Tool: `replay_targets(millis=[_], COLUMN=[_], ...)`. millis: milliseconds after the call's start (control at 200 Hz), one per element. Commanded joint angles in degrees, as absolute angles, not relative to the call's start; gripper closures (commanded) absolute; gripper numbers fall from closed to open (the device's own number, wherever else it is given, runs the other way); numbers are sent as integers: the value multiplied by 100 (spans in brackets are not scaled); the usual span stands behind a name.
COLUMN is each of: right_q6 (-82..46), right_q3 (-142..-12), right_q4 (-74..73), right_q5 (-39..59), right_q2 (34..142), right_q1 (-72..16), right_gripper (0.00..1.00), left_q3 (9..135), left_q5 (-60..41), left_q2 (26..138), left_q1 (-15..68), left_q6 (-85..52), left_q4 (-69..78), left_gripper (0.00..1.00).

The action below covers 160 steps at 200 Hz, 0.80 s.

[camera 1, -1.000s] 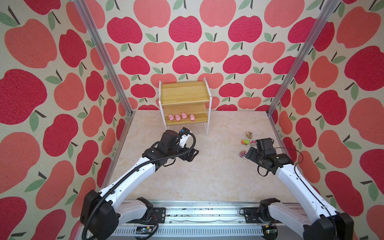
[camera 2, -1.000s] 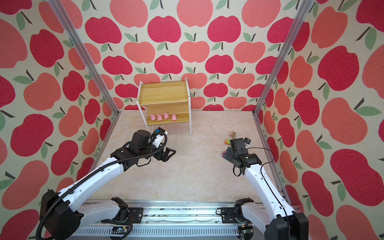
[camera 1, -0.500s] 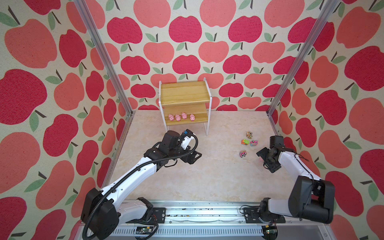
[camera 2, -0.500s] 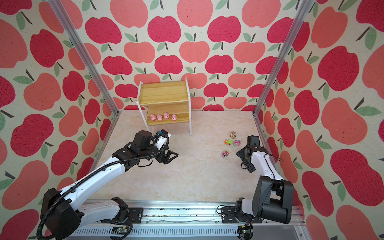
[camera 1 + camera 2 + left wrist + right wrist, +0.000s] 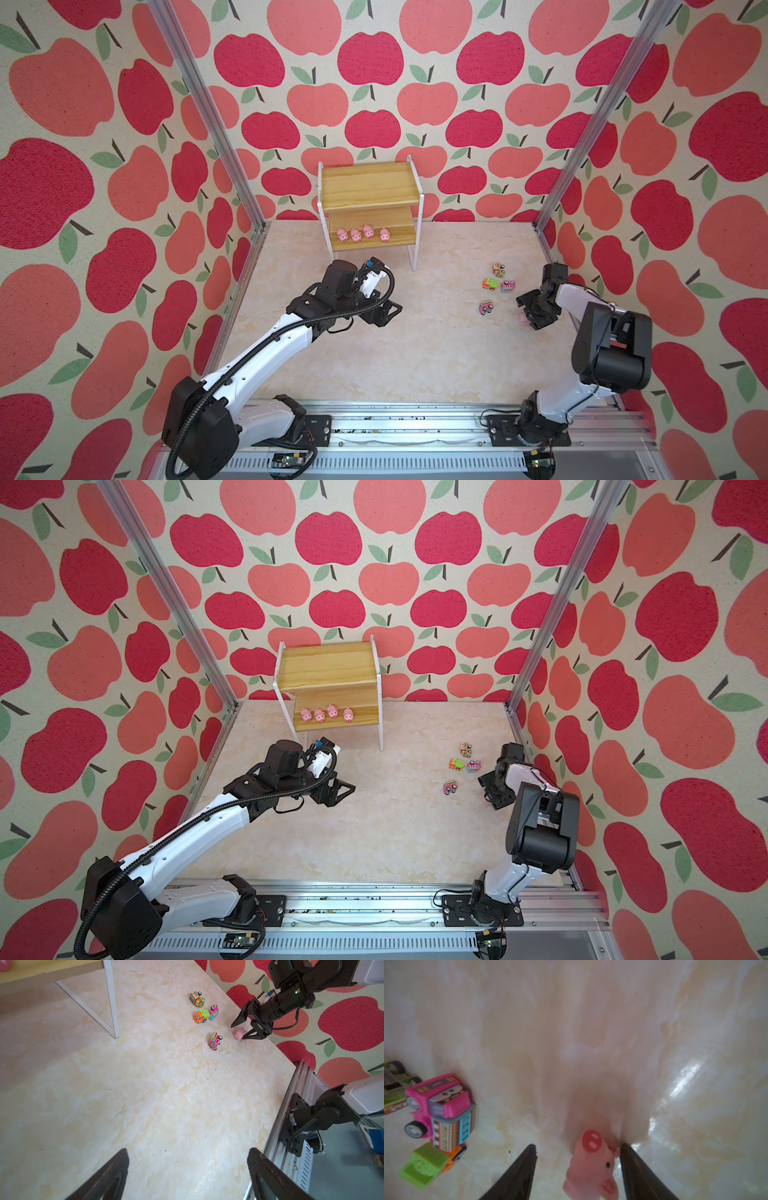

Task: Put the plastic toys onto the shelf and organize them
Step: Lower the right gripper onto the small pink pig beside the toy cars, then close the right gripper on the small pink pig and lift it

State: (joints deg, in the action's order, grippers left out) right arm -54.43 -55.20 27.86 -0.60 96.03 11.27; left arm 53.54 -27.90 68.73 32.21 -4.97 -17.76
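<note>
Several pink pigs [image 5: 361, 234] stand in a row on the lower board of the shelf [image 5: 368, 185]; the top board is bare. Several bright toy trucks [image 5: 490, 284] lie on the floor at the right. One more pig [image 5: 591, 1165] lies on the floor between the fingers of my right gripper [image 5: 577, 1145]. One finger touches it and a gap shows on the other side, so the jaws are still open. From the left wrist view this pig [image 5: 239, 1033] sits at the tips of the right gripper [image 5: 239, 1032]. My left gripper [image 5: 384, 309] hovers open and empty over mid-floor.
The shelf's white legs [image 5: 412, 257] stand just behind the left arm. The right wall [image 5: 582, 291] is close beside the right gripper. A pink truck [image 5: 485, 307] lies a short way left of the right gripper. A metal rail [image 5: 415, 419] runs along the front edge.
The right gripper has swung away from the trucks toward the right wall, come down around the pig, and its jaws have narrowed. The left arm has shifted slightly rightward and stays open.
</note>
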Motion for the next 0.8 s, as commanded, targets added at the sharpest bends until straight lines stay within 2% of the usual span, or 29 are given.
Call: replay_targets(millis=[0,110,240,385,555,795], right_q6=[-5563,-5453,-5081,-4490,-3447,-2483], right_q3=[-5628,-5623,-5595,-5794,-6271,-7216], right_q4=[2861,3014,3303,3799,4138,4658], right_q5=[112,40,-371,-833,-1736,-2038], right_q2=[9730,9653,9169,8556,8120,9436], right_q1=[1143,1130,911,129,-1902,-4083], right_gripper=[50,69,81,81,78,74], left_q3=[5324,5318,5330,5314,5258,5248], left_q5=[-2902,-2892,-2923,-3108,-3217,-3111], left_q2=[6931,6925,6925,6878,6653,6259], left_q1=[3155,3113,3044,2809,2412,1831], left_q6=[-431,-431,-461,-551,-595,-594], left_q4=[-1735,-1739,-1715,-1624,-1486,-1477], left_gripper=[9,9,9,10,10,10])
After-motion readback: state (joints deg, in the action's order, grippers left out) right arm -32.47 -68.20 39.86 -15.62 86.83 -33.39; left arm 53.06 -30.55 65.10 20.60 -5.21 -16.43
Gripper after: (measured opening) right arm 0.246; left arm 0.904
